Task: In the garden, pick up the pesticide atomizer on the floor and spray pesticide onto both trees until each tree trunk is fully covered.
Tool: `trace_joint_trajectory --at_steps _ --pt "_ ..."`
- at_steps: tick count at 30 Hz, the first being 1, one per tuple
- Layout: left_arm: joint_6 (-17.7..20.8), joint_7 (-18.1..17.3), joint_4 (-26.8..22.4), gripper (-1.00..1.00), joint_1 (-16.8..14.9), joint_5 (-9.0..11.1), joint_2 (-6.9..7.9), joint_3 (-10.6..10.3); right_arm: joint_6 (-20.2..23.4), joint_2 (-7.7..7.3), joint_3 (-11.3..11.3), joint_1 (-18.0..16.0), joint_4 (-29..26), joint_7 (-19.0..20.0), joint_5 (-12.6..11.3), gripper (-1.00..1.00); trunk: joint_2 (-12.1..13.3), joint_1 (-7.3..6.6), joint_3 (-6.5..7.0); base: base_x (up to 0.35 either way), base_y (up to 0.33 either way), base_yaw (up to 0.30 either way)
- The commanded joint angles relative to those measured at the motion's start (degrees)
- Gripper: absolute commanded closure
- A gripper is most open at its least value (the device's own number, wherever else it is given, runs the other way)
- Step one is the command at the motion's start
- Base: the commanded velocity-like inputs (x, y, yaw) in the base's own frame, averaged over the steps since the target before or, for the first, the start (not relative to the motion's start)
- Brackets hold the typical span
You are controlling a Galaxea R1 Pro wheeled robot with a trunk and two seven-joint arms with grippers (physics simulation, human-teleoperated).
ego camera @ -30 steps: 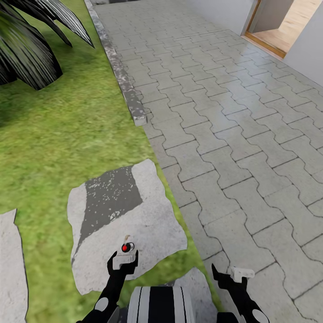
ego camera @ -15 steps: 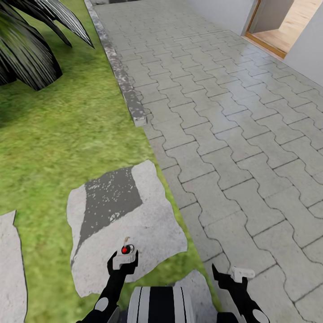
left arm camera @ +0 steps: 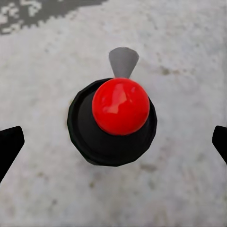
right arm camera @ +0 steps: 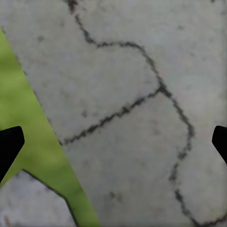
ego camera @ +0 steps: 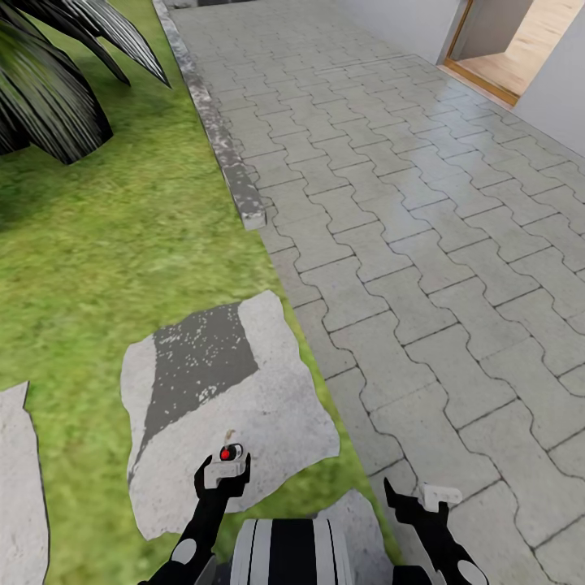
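Left pincer: the black two-fingered left gripper (ego camera: 223, 481) hangs low over the pale, rough, irregular stepping stone (ego camera: 268, 422). In the left wrist view its fingertips (left arm camera: 10, 144) stand wide apart at the two edges, touching nothing.

Task's thing: the small dark pesticide atomizer (left arm camera: 113, 124), seen from above as a round black body with a glossy red dome cap, stands upright on the stepping stone, midway between the left fingertips and well clear of both. A grey flared tab projects from behind the cap. In the head view it shows as a red dot (ego camera: 228, 453) just ahead of the left gripper.

Right pincer: the black right gripper (ego camera: 414, 497) hangs over the edge of the paving; its fingertips (right arm camera: 9, 144) are spread wide, nothing between them.

Stone surface: grainy, off-white, with a dark grey speckled wedge-shaped patch (ego camera: 199, 357) on its far part.

Paving: grey interlocking concrete pavers (ego camera: 422, 244), wavy-edged with dark joints, slightly glossy further off.

Lawn: short, mottled green grass (ego camera: 97, 268), bordered by a weathered grey stone kerb (ego camera: 219, 134).

Plant: dark, drooping, strap-shaped leaves (ego camera: 49, 73) at the far left.

Building: pale wall with a wood-framed doorway (ego camera: 487, 57) at the far right, wooden floor inside.

Robot trunk: black and white striped body (ego camera: 288, 552) between the arms.
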Motion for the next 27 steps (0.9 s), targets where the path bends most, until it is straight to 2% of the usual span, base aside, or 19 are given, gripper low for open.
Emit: trace_joint_trajectory --at_steps 1,27 --pt "-0.2 0.5 0.0 -1.0 0.0 0.3 0.06 -0.4 -0.1 0.07 -0.3 0.0 0.0 0.5 0.0 -1.0 0.0 -0.01 -0.02 0.0 0.0 0.0" --pt "-0.2 0.5 0.0 -1.0 0.0 0.3 0.06 -0.4 -0.1 0.11 -0.3 0.0 0.0 0.5 0.0 -1.0 0.0 -0.01 -0.02 0.01 0.0 0.0"
